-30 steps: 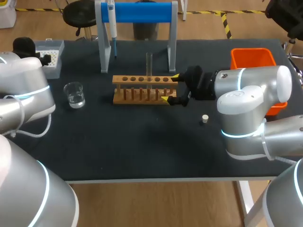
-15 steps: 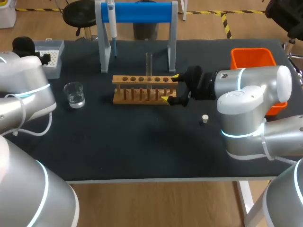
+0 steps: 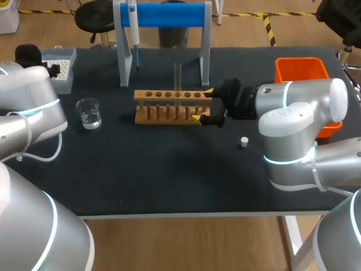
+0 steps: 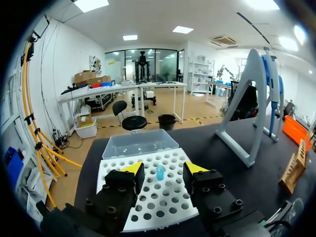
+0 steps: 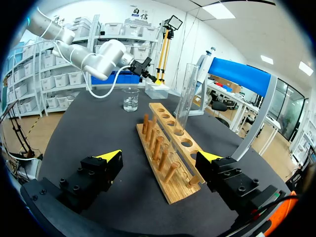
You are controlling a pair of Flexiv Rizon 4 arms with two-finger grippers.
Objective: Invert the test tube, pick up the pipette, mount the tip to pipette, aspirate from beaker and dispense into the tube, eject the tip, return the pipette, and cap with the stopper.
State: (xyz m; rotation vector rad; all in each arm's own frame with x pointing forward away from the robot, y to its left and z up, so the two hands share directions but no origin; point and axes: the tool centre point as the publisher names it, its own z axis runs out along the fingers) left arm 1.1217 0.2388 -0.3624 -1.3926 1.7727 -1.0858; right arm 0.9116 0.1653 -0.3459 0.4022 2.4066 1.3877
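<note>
A clear test tube (image 3: 177, 79) (image 5: 185, 98) stands upright in the wooden rack (image 3: 169, 105) (image 5: 168, 148). My right gripper (image 3: 203, 105) (image 5: 160, 158) is open, and its yellow tips straddle the rack's right end without touching it. The pipette (image 3: 133, 34) (image 4: 270, 89) hangs on the blue stand (image 3: 163, 16). At the table's back left, my left gripper (image 4: 163, 170) hangs half open over the white tip box (image 3: 59, 68) (image 4: 148, 187). A single blue tip (image 4: 160, 172) sits in the box below the gap between the fingers. The beaker (image 3: 89, 113) (image 5: 131, 98) holds clear liquid. The small stopper (image 3: 244, 141) lies right of the rack.
An orange bin (image 3: 302, 70) stands at the back right, behind my right arm. The stand's grey legs (image 3: 123, 53) rise just behind the rack. Bare dark tabletop (image 3: 169, 175) fills the front half.
</note>
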